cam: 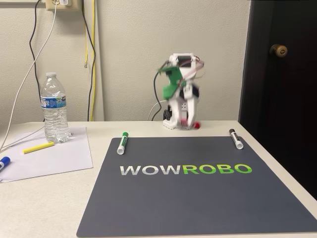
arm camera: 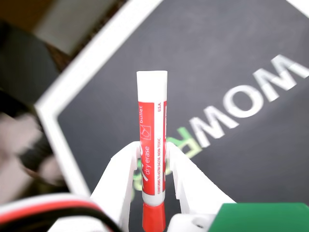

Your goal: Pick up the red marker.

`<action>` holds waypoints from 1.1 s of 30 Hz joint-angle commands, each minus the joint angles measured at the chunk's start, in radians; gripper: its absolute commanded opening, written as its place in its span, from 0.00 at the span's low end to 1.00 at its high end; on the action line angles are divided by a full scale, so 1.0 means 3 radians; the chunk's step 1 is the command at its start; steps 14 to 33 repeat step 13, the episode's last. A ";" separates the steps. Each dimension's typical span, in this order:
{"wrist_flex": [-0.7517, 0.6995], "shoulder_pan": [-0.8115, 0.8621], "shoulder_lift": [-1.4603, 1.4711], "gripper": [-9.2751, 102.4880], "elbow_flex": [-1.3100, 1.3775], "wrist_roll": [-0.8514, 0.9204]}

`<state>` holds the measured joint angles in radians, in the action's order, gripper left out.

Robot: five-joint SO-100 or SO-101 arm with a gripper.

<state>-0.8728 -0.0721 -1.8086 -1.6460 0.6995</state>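
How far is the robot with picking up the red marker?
Done: in the wrist view the gripper is closed on the red marker, held off the dark mat. In hand: the arm looks blurred, so probably moving. Left: little, perhaps finishing the lift.

Even, soft room light in the fixed view, with faint shadows. My arm [cam: 181, 91] is smeared by motion blur. In my wrist view, left of the marker [arm camera: 152, 145], everything blurs.
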 commanded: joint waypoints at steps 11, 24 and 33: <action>0.0399 -0.0184 -0.0578 0.15 0.0072 -0.1810; 0.0414 -0.0184 -0.0619 0.15 0.0072 -0.1948; 0.0414 -0.0184 -0.0619 0.15 0.0072 -0.1948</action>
